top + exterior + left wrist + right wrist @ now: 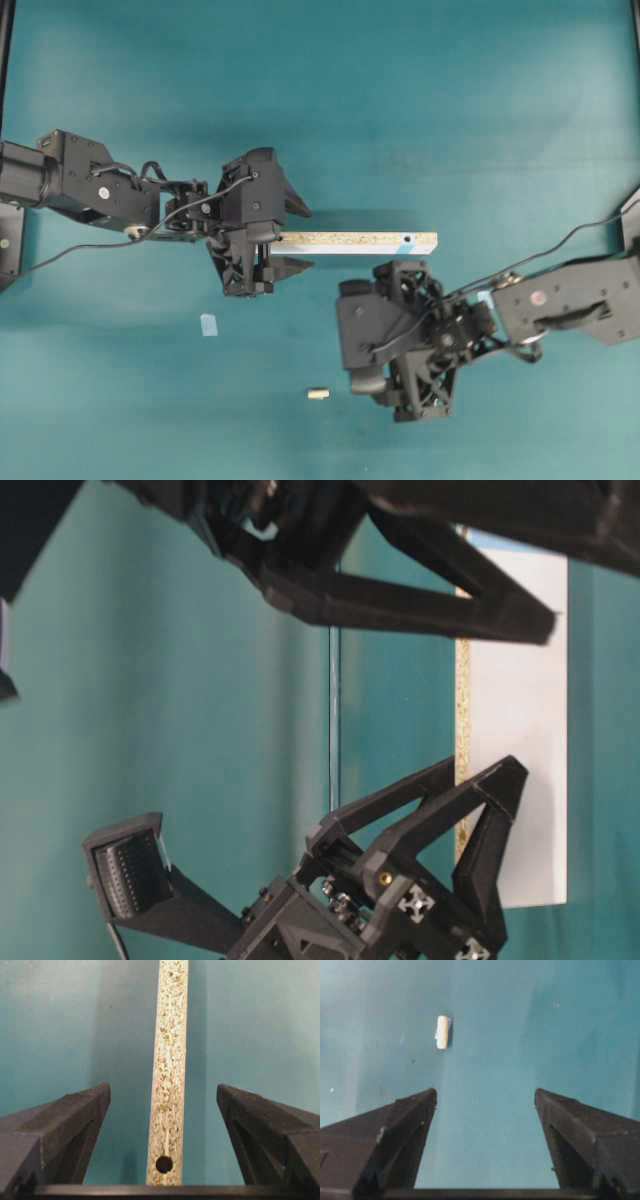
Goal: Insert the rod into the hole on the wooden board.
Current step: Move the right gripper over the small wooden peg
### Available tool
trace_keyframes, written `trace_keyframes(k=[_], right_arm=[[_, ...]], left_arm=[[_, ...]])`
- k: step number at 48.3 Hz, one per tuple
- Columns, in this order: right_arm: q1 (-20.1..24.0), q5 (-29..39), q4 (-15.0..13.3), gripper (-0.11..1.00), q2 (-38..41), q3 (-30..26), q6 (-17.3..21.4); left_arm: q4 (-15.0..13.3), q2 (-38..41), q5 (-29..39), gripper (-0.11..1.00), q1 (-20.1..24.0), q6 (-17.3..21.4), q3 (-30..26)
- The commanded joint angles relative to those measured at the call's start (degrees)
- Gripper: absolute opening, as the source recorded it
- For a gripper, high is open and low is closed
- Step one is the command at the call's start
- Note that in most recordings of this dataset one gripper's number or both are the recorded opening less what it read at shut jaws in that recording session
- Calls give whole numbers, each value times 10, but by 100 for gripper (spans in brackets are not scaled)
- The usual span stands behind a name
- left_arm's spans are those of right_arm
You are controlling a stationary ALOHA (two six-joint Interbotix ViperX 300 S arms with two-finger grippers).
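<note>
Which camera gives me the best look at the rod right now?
The right wrist view: the rod lies loose on the table ahead of the open right pincer, large and unobstructed. The overhead view shows it only as a tiny peg. The other two views miss it.

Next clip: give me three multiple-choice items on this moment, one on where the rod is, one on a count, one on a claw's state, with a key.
1. Where is the rod?
A. In the hole
B. Loose on the table, apart from the board
C. In the right claw

2. How many holes does the board show in the left wrist view?
A. One
B. Two
C. None

3. How is the left claw set?
A. Shut on the board
B. Shut, empty
C. Open, astride the board's end

Key: 1 B, the peg lies alone on the teal surface ahead of the open right claw. 2 A, a single dark hole near the closer end. 3 C, both fingers stand clear of the strip's sides.
</note>
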Motion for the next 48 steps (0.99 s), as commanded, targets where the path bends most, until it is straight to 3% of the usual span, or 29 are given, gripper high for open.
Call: trace_keyframes(k=[1,28,48], right_arm=[[6,25,0,86,9,-40,1],[18,174,3,86,135,-222,1],[17,206,13,85,192,-287,0]], left_arm=[[1,-7,-4,100,0,5,-10],[1,-7,0,100,1,1,-11],[1,-8,3,100,1,-1,-7]])
